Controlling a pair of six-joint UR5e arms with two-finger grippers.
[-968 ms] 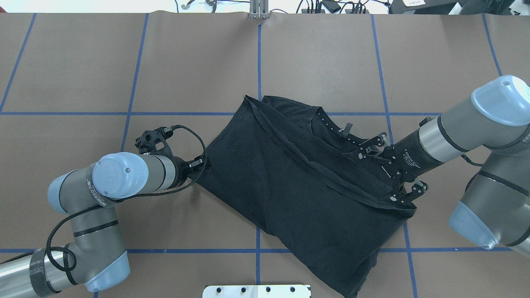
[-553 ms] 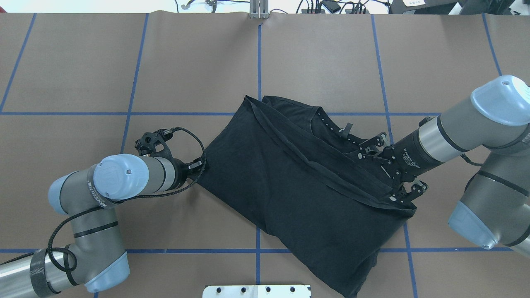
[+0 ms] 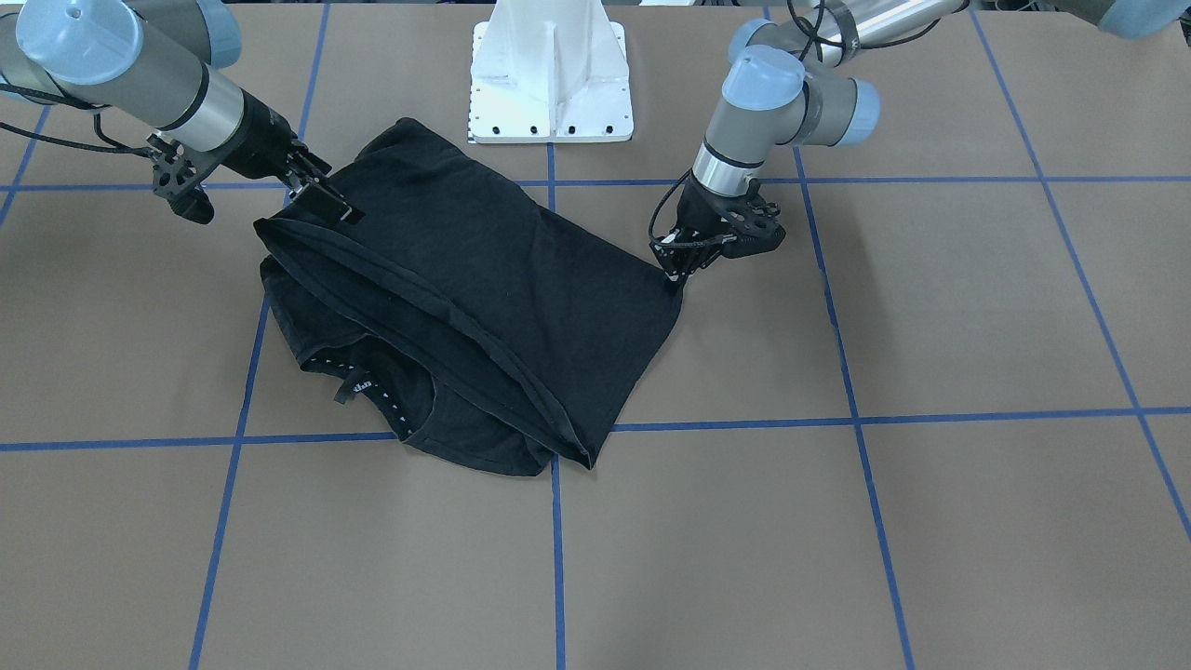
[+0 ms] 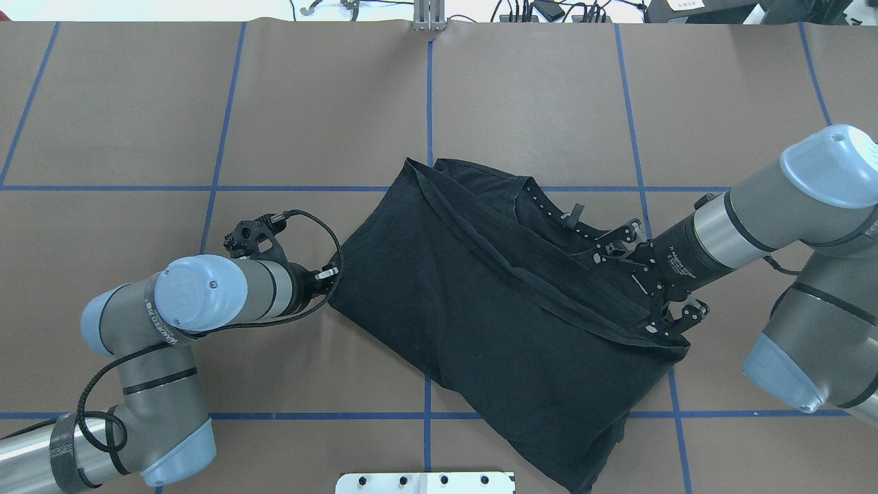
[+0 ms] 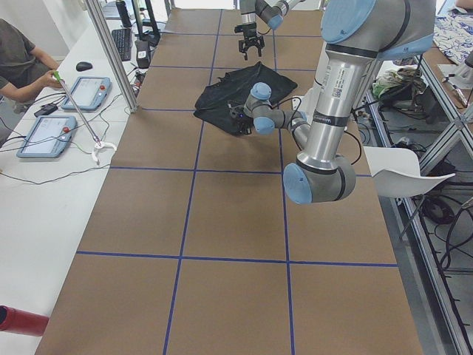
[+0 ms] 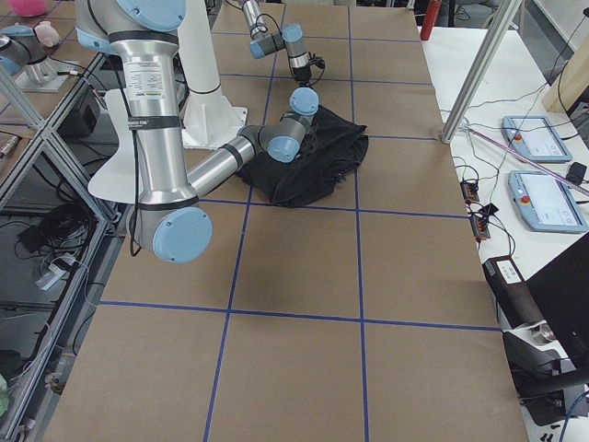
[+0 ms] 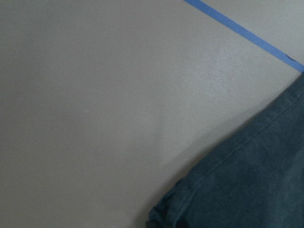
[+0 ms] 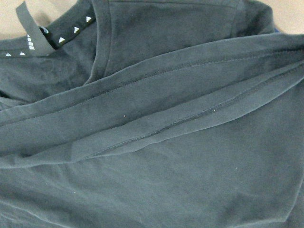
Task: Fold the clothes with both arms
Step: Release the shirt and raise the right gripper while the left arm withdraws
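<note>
The left pincer (image 4: 328,278) looks nearly closed on the t-shirt (image 4: 494,309) corner; the right pincer is open. Any tug could undo the fold.

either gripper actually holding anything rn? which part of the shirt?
Yes, the left one. The left gripper sits at a corner of the t-shirt; the right gripper hovers open above it. Only the left is pinching the cloth.

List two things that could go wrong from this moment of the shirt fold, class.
The left gripper sits only at the very corner of the black t-shirt, so the cloth could slip away or drag. The folded hem lies skewed across the collar, so the next fold may come out crooked.
</note>
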